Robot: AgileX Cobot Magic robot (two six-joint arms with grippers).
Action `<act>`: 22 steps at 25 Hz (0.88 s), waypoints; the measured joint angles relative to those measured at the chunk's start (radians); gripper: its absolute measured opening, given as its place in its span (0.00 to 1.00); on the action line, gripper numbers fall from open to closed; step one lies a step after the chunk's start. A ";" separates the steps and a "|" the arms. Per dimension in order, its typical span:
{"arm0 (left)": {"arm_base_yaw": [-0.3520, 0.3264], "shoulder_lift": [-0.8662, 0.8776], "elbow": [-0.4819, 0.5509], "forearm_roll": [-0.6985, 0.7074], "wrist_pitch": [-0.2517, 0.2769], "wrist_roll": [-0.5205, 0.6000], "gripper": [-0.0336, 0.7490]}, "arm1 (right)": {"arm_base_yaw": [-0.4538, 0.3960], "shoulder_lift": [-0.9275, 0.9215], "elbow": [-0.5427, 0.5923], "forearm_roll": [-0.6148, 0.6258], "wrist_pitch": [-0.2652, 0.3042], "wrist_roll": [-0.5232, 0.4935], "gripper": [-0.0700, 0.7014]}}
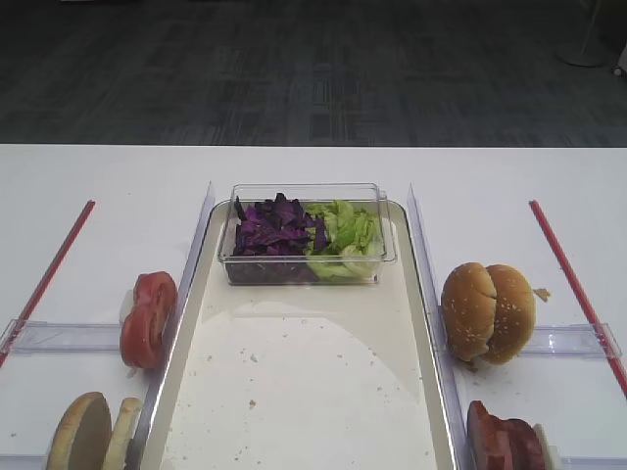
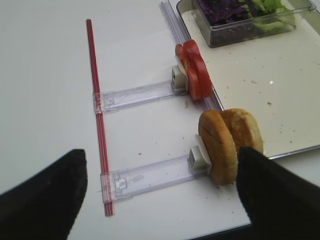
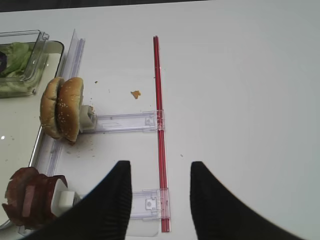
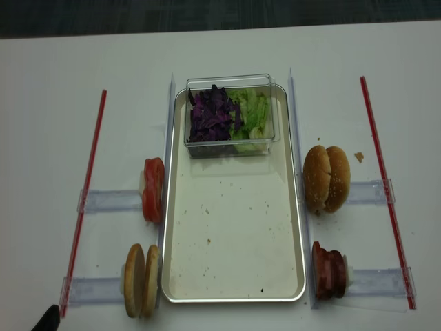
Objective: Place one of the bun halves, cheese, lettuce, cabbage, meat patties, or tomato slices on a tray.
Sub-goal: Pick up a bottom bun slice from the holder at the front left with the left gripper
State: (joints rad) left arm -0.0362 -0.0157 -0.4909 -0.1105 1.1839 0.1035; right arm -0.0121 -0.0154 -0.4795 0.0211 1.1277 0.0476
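The long rectangular cream-white tray [image 4: 234, 262] with a shiny metal rim runs lengthwise away from the robot. Flat bun halves [image 4: 142, 280] stand on edge just left of it. Left gripper [image 2: 160, 187] and right gripper [image 3: 160, 200]: black fingers spread wide on the left, about half open on the right, holding nothing.

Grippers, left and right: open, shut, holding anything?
Left gripper: open, empty, over the bare table, left of the flat bun halves.
Right gripper: about half open, empty, over the bare table.
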 joint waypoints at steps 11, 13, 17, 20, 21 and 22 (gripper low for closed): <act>0.000 0.000 0.000 0.000 0.000 0.000 0.76 | 0.000 0.000 0.000 0.000 0.000 0.000 0.50; 0.000 0.000 0.000 0.000 0.000 0.000 0.76 | 0.000 0.000 0.000 0.000 0.000 0.000 0.50; 0.000 0.000 0.000 0.000 0.000 0.000 0.76 | 0.000 0.000 0.000 0.000 0.000 0.000 0.50; 0.000 0.000 0.000 0.000 0.000 0.000 0.76 | 0.000 0.000 0.000 0.000 0.000 0.000 0.50; 0.000 0.000 0.000 0.000 0.000 0.000 0.76 | 0.000 0.000 0.000 0.000 0.000 0.000 0.50; 0.000 0.000 0.000 0.000 0.000 0.000 0.76 | 0.000 0.000 0.000 0.000 0.000 0.000 0.50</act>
State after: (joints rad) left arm -0.0362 -0.0157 -0.4909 -0.1105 1.1839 0.1035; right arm -0.0121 -0.0154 -0.4795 0.0211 1.1277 0.0476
